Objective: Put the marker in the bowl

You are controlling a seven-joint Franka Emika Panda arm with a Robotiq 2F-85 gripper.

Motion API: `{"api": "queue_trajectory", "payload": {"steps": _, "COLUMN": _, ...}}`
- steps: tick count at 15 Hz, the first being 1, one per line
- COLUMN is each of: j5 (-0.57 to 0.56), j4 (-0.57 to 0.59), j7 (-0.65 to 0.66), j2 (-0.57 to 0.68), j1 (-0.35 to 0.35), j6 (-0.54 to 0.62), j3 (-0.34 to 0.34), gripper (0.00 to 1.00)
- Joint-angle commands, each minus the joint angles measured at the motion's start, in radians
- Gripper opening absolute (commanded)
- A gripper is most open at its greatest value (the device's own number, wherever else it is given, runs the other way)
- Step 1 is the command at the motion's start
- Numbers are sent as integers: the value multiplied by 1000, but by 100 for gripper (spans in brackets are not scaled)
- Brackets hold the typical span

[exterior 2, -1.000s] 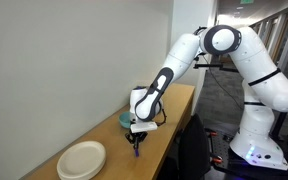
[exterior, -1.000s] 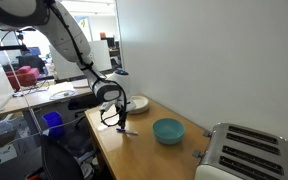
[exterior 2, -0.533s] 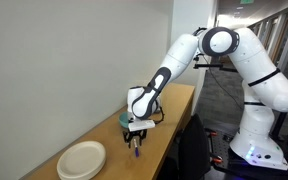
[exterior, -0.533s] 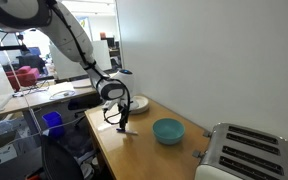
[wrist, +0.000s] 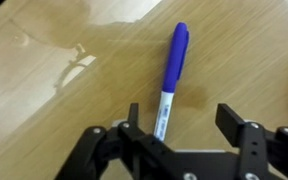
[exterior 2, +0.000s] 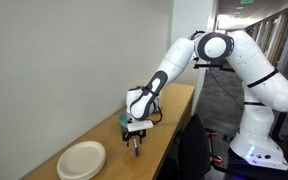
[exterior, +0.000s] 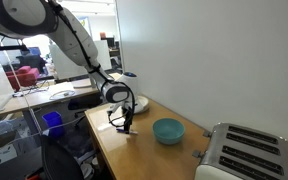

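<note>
The marker (wrist: 171, 75), blue-capped with a white barrel, lies flat on the wooden table (wrist: 44, 60). My gripper (wrist: 181, 125) hovers just above it, open. The marker's lower end sits between the jaws, close to the left finger (wrist: 134, 118) and well apart from the right one. In an exterior view the gripper (exterior: 125, 124) hangs over the table left of the teal-blue bowl (exterior: 168, 131), about a hand-width away. In an exterior view the gripper (exterior 2: 135, 139) hides most of the bowl (exterior 2: 123, 118) behind it. The bowl looks empty.
A stack of off-white plates (exterior: 137, 103) sits behind the gripper, seen also as plates (exterior 2: 82, 159) near the table end. A silver toaster (exterior: 249, 152) stands beyond the bowl. The wall runs along one table side; the other side is the open edge.
The jaws have spread from nearly shut to wide open, and the marker now lies loose on the table. The arm has shifted only slightly.
</note>
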Motion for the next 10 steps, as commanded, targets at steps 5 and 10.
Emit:
{"api": "queue_trajectory", "payload": {"steps": 5, "j5": -20, "j4": 46, "j7": 19, "j2": 25, "j1": 15, "j6": -62, "j3": -22, "gripper": 24}}
{"api": "queue_trajectory", "payload": {"steps": 10, "j5": -26, "j4": 40, "j7": 20, "j2": 14, "j1": 16, "j6": -71, "j3": -28, "gripper": 0}}
